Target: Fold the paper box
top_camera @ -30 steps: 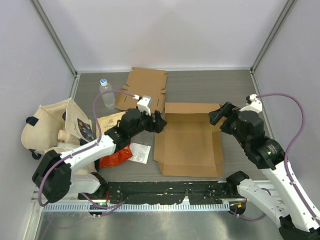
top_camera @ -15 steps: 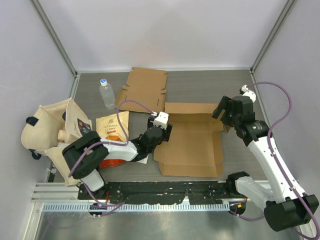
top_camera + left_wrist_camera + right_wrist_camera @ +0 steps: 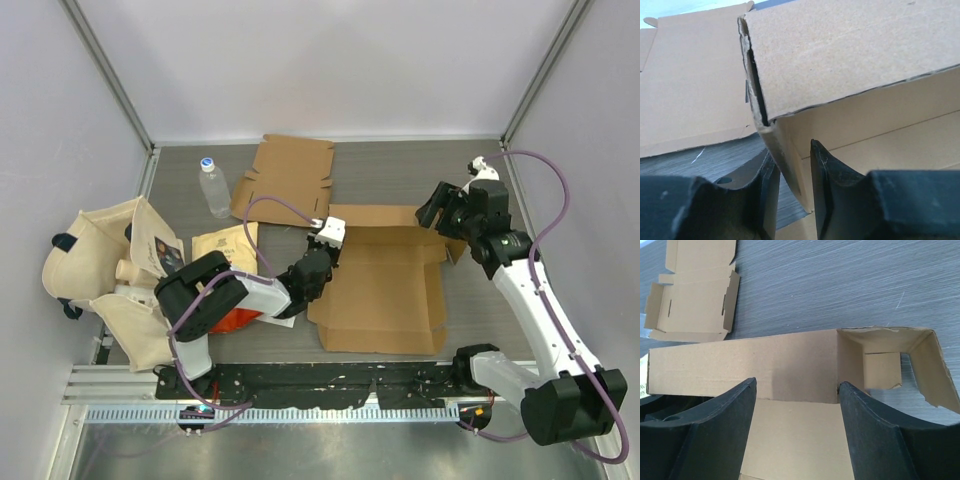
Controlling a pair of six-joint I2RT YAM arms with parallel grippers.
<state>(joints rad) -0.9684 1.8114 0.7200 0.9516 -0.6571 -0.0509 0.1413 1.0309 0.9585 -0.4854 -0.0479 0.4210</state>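
Observation:
The paper box (image 3: 375, 290) lies open in the middle of the table, with its back wall (image 3: 740, 365) raised. My left gripper (image 3: 325, 262) is at the box's left back corner. In the left wrist view its fingers (image 3: 835, 175) straddle the thin left side flap (image 3: 782, 145), and a gap still shows on the flap's outer side. My right gripper (image 3: 440, 210) hovers over the box's right back corner, jaws wide open and empty (image 3: 797, 383), pointing at the inside of the back wall. The right corner flaps (image 3: 882, 370) stand partly folded.
A second flat cardboard blank (image 3: 290, 178) lies behind the box. A water bottle (image 3: 213, 186), a snack bag (image 3: 225, 245), a red packet (image 3: 232, 318) and a white packet (image 3: 280, 305) sit to the left. A cloth tote bag (image 3: 100, 260) fills the far left.
My left arm swung down low, and its jaws narrowed around the left flap. My right arm moved back toward the box's far right corner, its jaws closing slightly.

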